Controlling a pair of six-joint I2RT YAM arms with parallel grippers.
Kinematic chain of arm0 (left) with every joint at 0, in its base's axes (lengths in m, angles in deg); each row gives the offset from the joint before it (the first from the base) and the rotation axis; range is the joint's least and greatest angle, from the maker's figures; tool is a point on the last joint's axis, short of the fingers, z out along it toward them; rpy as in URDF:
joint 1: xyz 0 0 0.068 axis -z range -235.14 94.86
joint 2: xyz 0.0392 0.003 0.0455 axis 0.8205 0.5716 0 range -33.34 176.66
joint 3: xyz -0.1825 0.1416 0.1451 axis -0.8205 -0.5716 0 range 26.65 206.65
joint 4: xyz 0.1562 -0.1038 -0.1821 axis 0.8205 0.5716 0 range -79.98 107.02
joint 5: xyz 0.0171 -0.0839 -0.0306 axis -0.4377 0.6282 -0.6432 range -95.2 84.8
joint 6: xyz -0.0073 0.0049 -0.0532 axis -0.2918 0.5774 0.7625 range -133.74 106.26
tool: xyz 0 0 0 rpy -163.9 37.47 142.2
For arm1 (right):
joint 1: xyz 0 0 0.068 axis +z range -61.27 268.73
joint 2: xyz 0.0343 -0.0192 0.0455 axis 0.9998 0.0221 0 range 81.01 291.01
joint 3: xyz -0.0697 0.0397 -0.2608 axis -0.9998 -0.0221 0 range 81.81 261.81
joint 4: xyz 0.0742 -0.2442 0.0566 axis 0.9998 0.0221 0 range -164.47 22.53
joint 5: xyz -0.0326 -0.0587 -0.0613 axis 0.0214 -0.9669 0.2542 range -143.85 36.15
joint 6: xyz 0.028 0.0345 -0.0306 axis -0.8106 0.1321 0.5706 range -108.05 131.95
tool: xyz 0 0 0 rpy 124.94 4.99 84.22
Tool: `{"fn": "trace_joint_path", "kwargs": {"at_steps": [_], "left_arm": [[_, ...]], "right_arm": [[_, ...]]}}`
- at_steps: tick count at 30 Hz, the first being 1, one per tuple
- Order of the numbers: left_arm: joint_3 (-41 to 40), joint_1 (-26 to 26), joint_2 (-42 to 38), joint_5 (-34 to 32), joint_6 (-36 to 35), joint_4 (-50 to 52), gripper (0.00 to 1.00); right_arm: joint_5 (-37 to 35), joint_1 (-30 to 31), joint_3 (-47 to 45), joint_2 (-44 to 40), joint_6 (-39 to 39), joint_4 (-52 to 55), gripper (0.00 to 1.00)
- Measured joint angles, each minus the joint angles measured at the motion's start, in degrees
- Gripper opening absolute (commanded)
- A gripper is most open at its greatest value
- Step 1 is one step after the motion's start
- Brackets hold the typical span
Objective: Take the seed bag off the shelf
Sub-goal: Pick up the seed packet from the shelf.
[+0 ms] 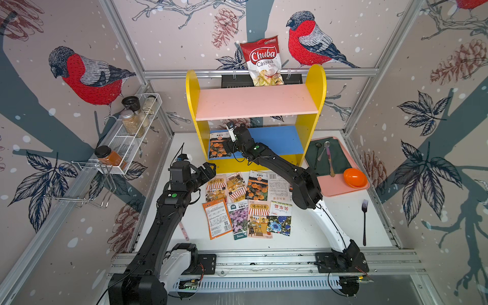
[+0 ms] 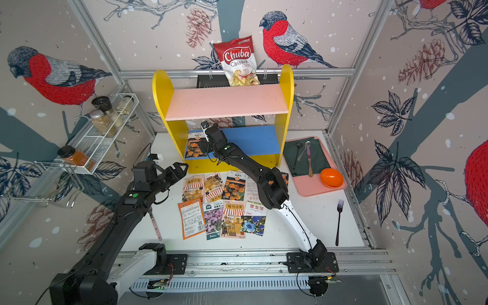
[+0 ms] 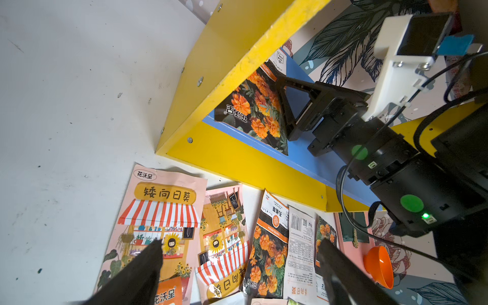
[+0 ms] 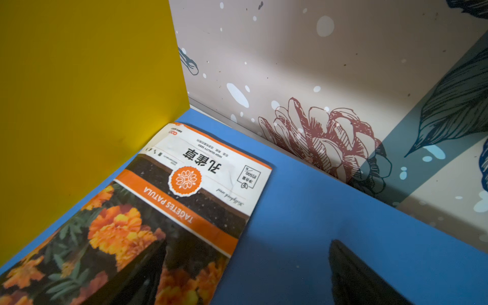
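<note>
Inside the shelf (image 1: 317,87), on its lower tier, the right gripper (image 3: 284,108) is hovering with jaws spread wide, clasping nothing, one finger over the seed bag (image 4: 184,200). That flat, glossy, marigold-printed packet is lying on the matte blue board (image 1: 277,140) beside the shelf's yellow side panel, so removal seems not yet begun.

Robotics test cell — aluminium frame (image 1: 343,71), bird-print wall panels (image 1: 369,26), arms (image 1: 158,224) bolted to a base rail (image 1: 264,260).

Seed bag (image 1: 218,149) on blue shelf (image 1: 277,140)
</note>
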State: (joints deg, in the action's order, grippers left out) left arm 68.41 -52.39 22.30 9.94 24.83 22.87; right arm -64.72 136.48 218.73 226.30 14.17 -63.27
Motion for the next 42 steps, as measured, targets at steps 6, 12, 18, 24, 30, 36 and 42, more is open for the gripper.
{"fn": "trace_joint_path", "kwargs": {"at_steps": [6, 12, 18, 24, 30, 36, 42], "left_arm": [[-0.15, 0.00, 0.00, 0.07, 0.00, -0.07, 0.92], [-0.15, 0.00, 0.22, 0.33, 0.00, -0.15, 0.92], [-0.15, 0.00, 0.39, 0.98, 0.00, -0.20, 0.92], [-0.07, 0.00, 0.85, 1.16, 0.00, -0.20, 0.92], [0.39, 0.00, 2.36, 1.22, -0.02, -0.92, 0.91], [2.32, 0.00, 5.35, 1.62, -0.90, -1.33, 0.90], [2.84, 0.00, 6.86, 1.95, -1.42, -2.40, 0.87]], "right_arm": [[1.09, 0.00, 0.02, 0.09, 1.20, 0.55, 0.97], [2.86, 0.15, -0.02, 0.09, 3.04, 2.40, 0.97], [3.82, 0.22, -3.17, -1.75, 3.91, 1.70, 0.97], [5.18, 0.24, -7.96, -5.01, 5.16, 1.27, 0.97], [6.25, 0.24, -12.74, -8.22, 5.62, 0.94, 0.96], [6.67, 0.24, -13.53, -8.87, 6.78, 0.87, 0.96], [9.29, -0.48, -13.51, -9.84, 6.56, 1.18, 0.97]]}}
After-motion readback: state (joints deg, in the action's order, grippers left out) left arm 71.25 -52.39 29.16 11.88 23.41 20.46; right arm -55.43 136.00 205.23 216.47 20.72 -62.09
